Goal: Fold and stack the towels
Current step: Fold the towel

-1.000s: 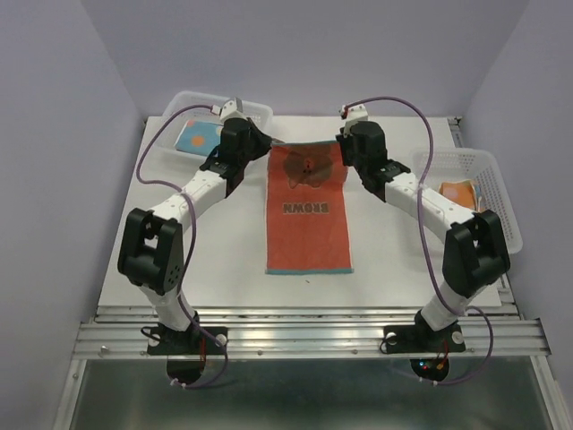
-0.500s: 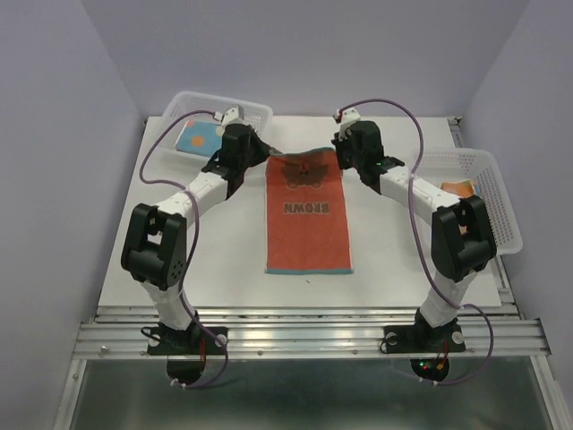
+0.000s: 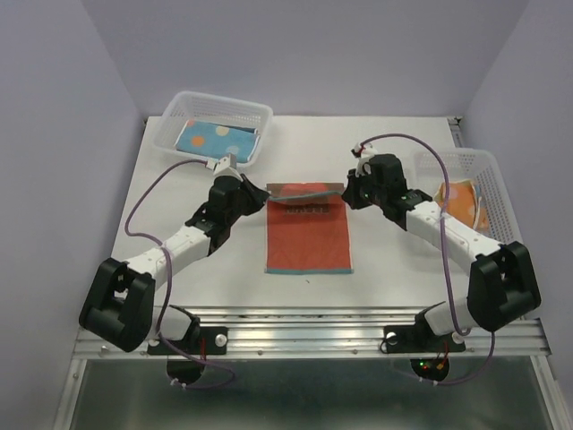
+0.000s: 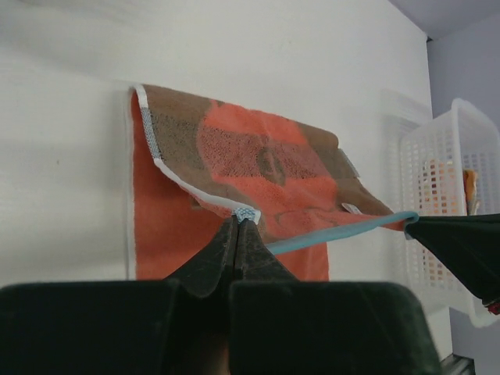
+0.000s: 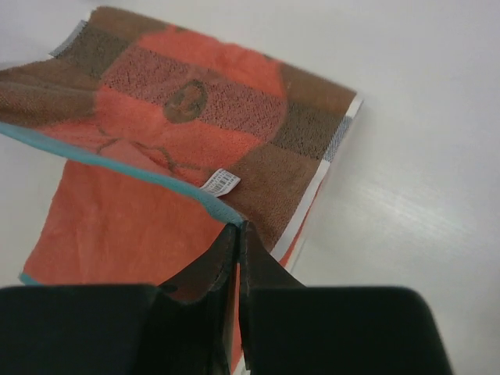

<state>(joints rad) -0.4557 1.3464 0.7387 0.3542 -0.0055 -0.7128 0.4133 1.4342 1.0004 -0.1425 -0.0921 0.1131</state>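
The orange-and-brown towel lies lengthwise in the middle of the desk, its far end raised and doubled back over the rest. The lifted edge is stretched between the two arms. The left hand is pinched tight on one corner of that edge. The right hand is clamped just as narrowly on the other corner, just beside the small white label. Each grip takes only the tip of the teal hem, so a corner could well slip free if the span is pulled too taut. If one arm leads the other, the fold would likely land skewed, with the hems not matching. The slack middle may sag and touch down first, leaving a crease, and the looped pile could catch on the layer beneath and drag it across the smooth white surface. The cloth looks like soft, limp terry, a long rectangle with brown blocks and flat-woven pale stripes at its end. A light blue dotted towel rests in the rigid mesh left basket, and an orange cloth rests in the right basket.
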